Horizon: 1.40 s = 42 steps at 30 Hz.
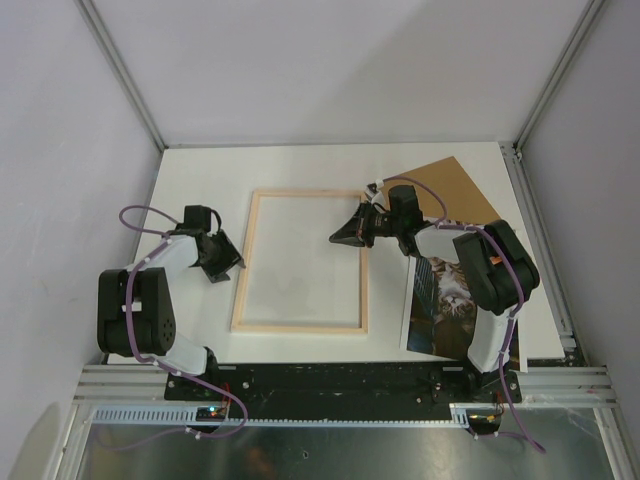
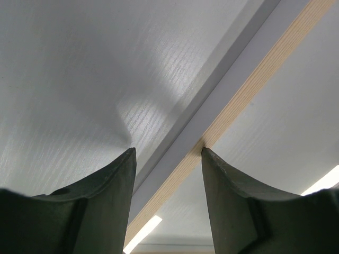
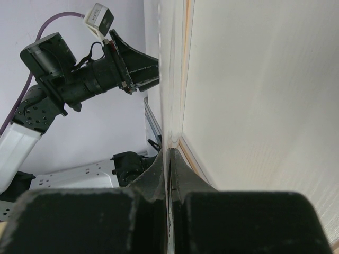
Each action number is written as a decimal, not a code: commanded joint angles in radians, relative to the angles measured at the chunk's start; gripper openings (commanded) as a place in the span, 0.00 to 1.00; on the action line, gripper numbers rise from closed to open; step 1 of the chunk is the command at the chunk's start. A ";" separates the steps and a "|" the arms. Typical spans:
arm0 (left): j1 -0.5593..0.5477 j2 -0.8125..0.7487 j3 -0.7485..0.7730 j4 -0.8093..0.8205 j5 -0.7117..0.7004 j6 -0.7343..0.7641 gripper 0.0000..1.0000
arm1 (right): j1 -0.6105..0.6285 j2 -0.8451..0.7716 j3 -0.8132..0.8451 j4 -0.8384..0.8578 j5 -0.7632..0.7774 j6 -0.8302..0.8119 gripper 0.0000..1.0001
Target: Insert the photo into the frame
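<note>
- Top view: the frame lies empty, wood side up, on the counter. The photo lies apart under the right arm, not yet inserted. The left fingers sit at a rail, and the right fingers are up above the frame.
- Left wrist: the left fingers show parted astride a rail, clamping nothing.
- Right wrist: the right fingers are pressed together on the edge of a thin clear sheet.

The whole bench is taken in from above and behind by the top cam, pretty far off. Each wrist cam is parked super close against the frame, so that frame is shared by all three views.
</note>
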 commanded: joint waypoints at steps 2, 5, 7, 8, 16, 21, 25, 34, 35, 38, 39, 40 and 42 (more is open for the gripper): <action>0.005 -0.001 -0.011 0.004 0.001 0.016 0.57 | 0.008 -0.028 0.012 0.030 0.004 -0.011 0.00; 0.005 0.000 -0.011 0.004 0.001 0.015 0.57 | 0.008 -0.028 0.008 0.032 0.004 -0.011 0.00; 0.005 0.001 -0.011 0.004 0.000 0.016 0.57 | 0.009 -0.029 0.005 0.035 0.005 -0.009 0.00; 0.005 0.001 -0.011 0.003 0.000 0.016 0.57 | 0.009 -0.030 0.003 0.037 0.006 -0.008 0.00; 0.006 -0.001 -0.014 0.003 0.001 0.014 0.57 | 0.010 -0.044 -0.008 0.032 0.009 -0.013 0.00; 0.006 -0.001 -0.015 0.003 0.002 0.014 0.57 | 0.009 -0.050 -0.015 0.032 0.011 -0.014 0.00; 0.004 0.001 -0.016 0.004 0.002 0.012 0.57 | 0.011 -0.062 -0.021 0.028 0.015 -0.017 0.00; 0.004 0.001 -0.018 0.003 0.005 0.011 0.57 | 0.012 -0.078 -0.029 0.022 0.019 -0.021 0.00; 0.004 0.000 -0.018 0.003 0.005 0.011 0.57 | 0.012 -0.079 -0.031 0.021 0.020 -0.020 0.00; 0.006 0.001 -0.018 0.005 0.006 0.010 0.57 | 0.011 -0.083 -0.034 0.021 0.020 -0.021 0.00; 0.005 0.002 -0.018 0.004 0.006 0.011 0.57 | 0.012 -0.084 -0.035 0.022 0.020 -0.021 0.00; 0.005 0.002 -0.018 0.003 0.007 0.011 0.57 | 0.012 -0.084 -0.035 0.023 0.020 -0.021 0.00; 0.005 0.002 -0.018 0.004 0.007 0.011 0.57 | 0.012 -0.083 -0.036 0.025 0.020 -0.020 0.00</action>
